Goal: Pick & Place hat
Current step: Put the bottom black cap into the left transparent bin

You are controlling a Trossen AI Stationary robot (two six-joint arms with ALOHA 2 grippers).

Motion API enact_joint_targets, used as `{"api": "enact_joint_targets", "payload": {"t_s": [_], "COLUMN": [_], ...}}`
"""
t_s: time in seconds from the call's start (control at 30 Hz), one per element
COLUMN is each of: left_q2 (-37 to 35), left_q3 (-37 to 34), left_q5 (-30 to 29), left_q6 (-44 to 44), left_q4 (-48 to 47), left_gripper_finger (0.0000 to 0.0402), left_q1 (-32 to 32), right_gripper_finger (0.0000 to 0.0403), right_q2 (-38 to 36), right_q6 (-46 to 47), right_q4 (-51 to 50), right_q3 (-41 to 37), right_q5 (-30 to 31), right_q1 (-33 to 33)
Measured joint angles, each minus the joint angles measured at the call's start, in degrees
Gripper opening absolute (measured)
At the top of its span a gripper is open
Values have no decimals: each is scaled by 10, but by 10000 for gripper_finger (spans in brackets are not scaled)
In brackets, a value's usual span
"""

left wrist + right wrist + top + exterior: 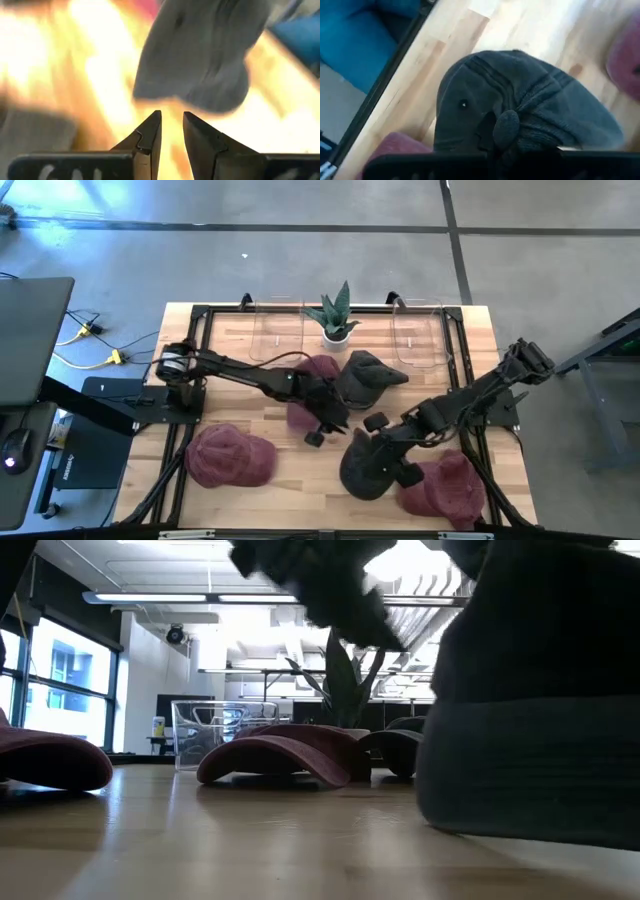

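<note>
- On the wooden bench [235, 340], seen from above, five caps lie scattered: two dark grey, three maroon.
- Right gripper [385, 448] sits low over the front dark grey cap [362, 468] at the bench's front centre; the right wrist view shows that cap [520, 105] bunched right against the gripper, its button and seams in plain sight, but the fingers are hidden, so whether they are closed on the fabric cannot be told.
- Left gripper [335, 418] reaches to mid-bench, just beside the rear dark grey cap [368, 375]; in the left wrist view its fingers [150, 137] stand slightly apart with nothing between them, and a grey cap [200, 55] lies just ahead.
- Centre maroon cap [312, 370] lies partly under the left arm, touching the rear dark grey cap.
- Left maroon cap [228, 457] rests at the front left, well apart from both grippers.
- Right maroon cap [445, 488] lies at the front right, touching the front dark grey cap.
- Two clear plastic bins sit along the back edge, the left bin [278, 330] and right bin [420, 332], with a small potted plant [336, 315] between them.
- Table-height view shows a maroon cap [285, 755] mid-bench, the dark cap [540, 720] looming close at right.
</note>
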Motion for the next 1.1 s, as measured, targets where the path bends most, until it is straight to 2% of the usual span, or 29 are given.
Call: {"api": "enact_joint_targets", "payload": {"t_s": [0.07,0.2,0.33,0.4,0.6,0.73,0.83,0.97,1.1], "left_q2": [-24,-79,-110,-113,-107,-91,-93,-93,-93], "left_q3": [-18,-79,-161,-190,-213,-214,-213,-213,-213], "left_q5": [-36,-41,-40,-38,-3,4,-3,-5,-8], "left_q6": [-3,-39,-80,-94,-111,-124,-124,-124,-123], "left_q4": [-42,-31,65,141,236,243,246,246,257], "left_gripper_finger": [65,48,37,35,35,34,34,34,34], "left_q1": [-8,-11,-10,-10,-11,-11,-15,-15,-14], "right_gripper_finger": [5,9,14,28,130,211,252,269,270], "right_q2": [15,44,57,54,30,13,-14,-64,-112], "right_q6": [-39,-78,-50,-16,80,120,164,252,342], "right_q4": [15,30,25,26,5,-64,-59,51,289], "right_q3": [0,0,-1,0,0,-10,-67,-197,-333], "right_q5": [-19,-21,-14,-41,-124,-117,-94,-83,-85], "right_q1": [-17,-53,-85,-103,-147,-148,-140,-124,-98]}}
